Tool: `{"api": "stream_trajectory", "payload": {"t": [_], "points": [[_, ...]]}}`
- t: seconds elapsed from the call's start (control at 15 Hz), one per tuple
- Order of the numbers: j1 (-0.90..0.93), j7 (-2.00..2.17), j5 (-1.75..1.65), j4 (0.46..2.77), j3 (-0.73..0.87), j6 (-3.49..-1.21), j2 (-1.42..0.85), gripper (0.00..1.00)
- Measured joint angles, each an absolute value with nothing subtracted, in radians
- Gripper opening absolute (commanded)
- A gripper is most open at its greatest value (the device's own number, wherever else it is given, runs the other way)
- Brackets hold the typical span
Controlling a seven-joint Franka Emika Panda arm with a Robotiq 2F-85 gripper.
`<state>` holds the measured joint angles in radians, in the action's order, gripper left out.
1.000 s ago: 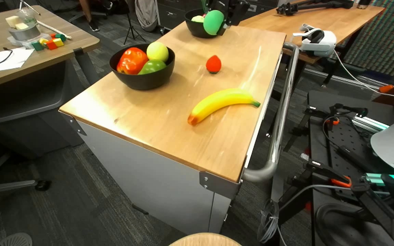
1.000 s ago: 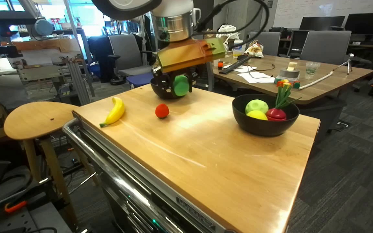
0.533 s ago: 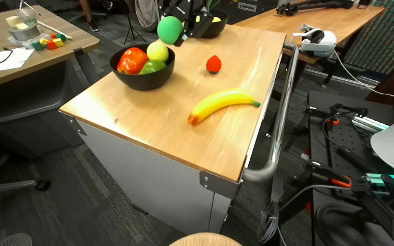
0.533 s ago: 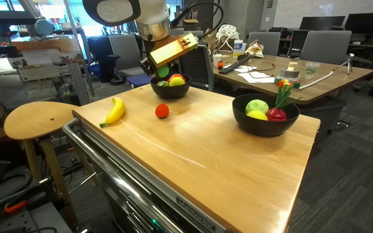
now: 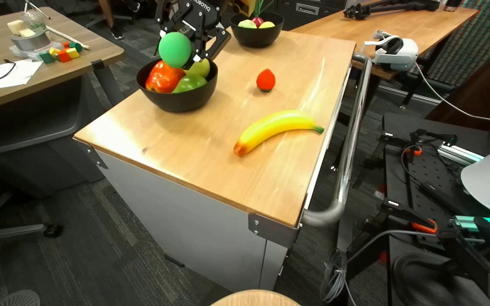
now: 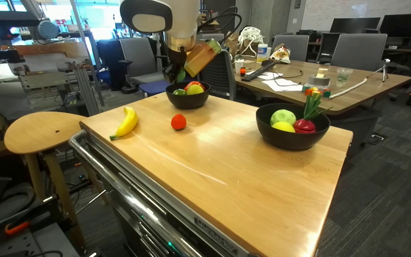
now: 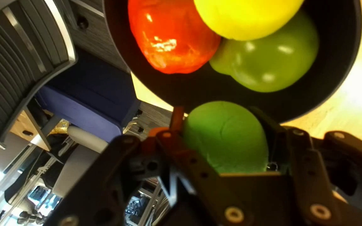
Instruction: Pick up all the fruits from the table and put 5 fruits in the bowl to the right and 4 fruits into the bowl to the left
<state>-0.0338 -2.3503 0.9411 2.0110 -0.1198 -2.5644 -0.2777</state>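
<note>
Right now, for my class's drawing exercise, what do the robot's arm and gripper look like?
The arm is white and rounded, with a dark cap around a pale oval panel, a shiny metallic ring and black cables looping beside it. A boxy orange and yellow-green part sits at the wrist. The gripper is black, with jointed links, metal-coloured bolts and white ROBOTIQ lettering.

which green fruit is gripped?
The matte round fruit, held in the gripper; the glossy green one lies in one bowl, the bumpy green one in another bowl.
</note>
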Motion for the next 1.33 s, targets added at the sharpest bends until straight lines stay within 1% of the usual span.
{"api": "stream_trajectory", "payload": {"t": [0.07, 0.13, 0.2, 0.27, 0.67, 1.0, 1.2, 1.33], "points": [[-0.041, -2.367, 0.941, 1.995, -0.119, -2.553, -0.299, 0.79], [-0.047, -2.378, 0.941, 1.981, -0.118, -2.544, -0.316, 0.84], [-0.052, -2.379, 0.933, 1.968, -0.115, -2.538, -0.329, 0.94], [-0.053, -2.375, 0.919, 1.955, -0.11, -2.537, -0.335, 0.99], [-0.05, -2.145, 0.702, 1.88, -0.075, -2.486, -0.299, 1.0], [0.046, -1.739, 0.266, 1.875, 0.117, -2.379, -0.176, 1.0], [0.002, -1.536, 0.061, 1.87, 0.128, -2.294, -0.132, 1.0], [-0.025, -1.491, 0.02, 1.86, 0.13, -2.26, -0.129, 1.0]]}}
